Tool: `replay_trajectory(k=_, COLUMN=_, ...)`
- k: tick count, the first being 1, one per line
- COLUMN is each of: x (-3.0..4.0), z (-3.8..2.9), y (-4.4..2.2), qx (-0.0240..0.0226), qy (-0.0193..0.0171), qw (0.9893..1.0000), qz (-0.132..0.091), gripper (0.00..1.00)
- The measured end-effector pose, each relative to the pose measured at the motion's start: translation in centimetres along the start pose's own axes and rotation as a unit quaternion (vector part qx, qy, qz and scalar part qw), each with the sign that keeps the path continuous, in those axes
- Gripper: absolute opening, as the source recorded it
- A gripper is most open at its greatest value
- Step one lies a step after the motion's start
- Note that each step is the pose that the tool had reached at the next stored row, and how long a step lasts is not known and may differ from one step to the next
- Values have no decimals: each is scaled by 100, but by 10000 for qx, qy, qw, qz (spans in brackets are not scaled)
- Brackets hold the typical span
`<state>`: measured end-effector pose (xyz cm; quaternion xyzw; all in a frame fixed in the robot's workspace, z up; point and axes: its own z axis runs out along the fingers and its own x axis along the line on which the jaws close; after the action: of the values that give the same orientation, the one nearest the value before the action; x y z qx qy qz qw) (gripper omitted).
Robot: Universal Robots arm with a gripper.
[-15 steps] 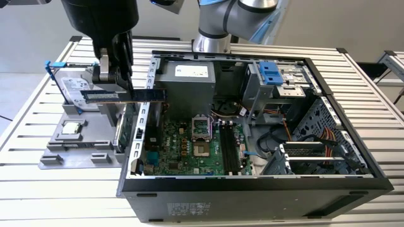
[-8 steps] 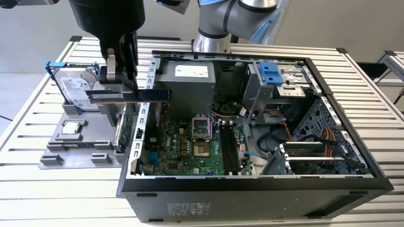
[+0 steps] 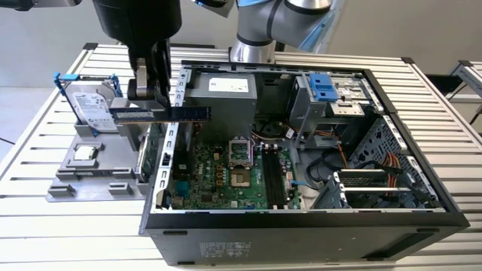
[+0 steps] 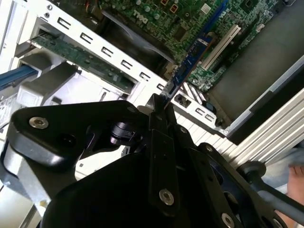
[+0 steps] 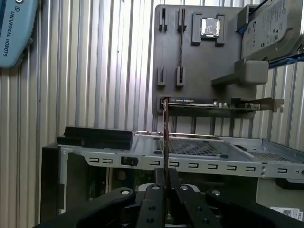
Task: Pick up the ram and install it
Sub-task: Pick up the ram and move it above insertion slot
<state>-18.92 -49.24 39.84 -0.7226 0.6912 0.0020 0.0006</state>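
My gripper [image 3: 148,97] is shut on the ram [image 3: 162,114], a long narrow dark stick with a white label. In the exterior view the ram is held level, above the left wall of the open computer case [image 3: 162,169]. One end reaches over the case interior and the other over the grey holder tray [image 3: 90,180]. In both wrist views the ram [image 4: 190,59] [image 5: 166,137] appears edge-on, rising from between my closed fingertips [image 4: 156,105] [image 5: 160,176]. The green motherboard [image 3: 226,175] with its dark memory slots [image 3: 275,178] lies inside the case below.
The grey holder tray carries a hard drive [image 3: 94,110], a processor chip [image 3: 87,151] and a green expansion card [image 5: 213,105]. Inside the case are a power supply [image 3: 226,93], drive bays [image 3: 331,93] and cables [image 3: 391,169]. The slatted metal table [image 3: 60,237] lies all around.
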Motion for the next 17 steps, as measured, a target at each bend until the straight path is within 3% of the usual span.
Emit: replay_trajectory(k=17, x=8, z=0, y=-179, qx=0, qy=0, qw=10000, qz=0, gripper=0)
